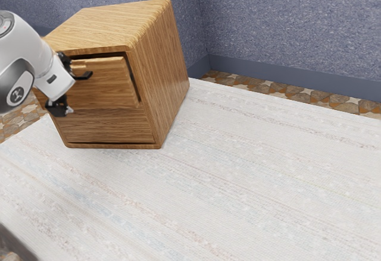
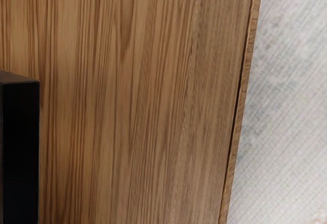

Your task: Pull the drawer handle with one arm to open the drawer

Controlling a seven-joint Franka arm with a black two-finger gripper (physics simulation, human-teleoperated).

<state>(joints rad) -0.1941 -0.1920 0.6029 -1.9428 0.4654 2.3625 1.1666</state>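
A light wooden cabinet (image 1: 152, 53) stands at the back of the table, toward the exterior view's left. Its upper drawer (image 1: 107, 85) juts a little out of the cabinet face, with a dark gap along its top and right side. My gripper (image 1: 70, 91) is right at the left part of the drawer front, and my white hand covers the handle. In the wrist view the wooden front (image 2: 138, 101) is very close, and a black block (image 2: 18, 152) sits at its edge; I cannot tell what that block is.
The pale striped tabletop (image 1: 250, 172) spreads wide in front of the cabinet and toward the exterior view's right. A grey wall (image 1: 286, 17) rises behind it. The table's surface (image 2: 291, 106) also lies beside the cabinet's edge in the wrist view.
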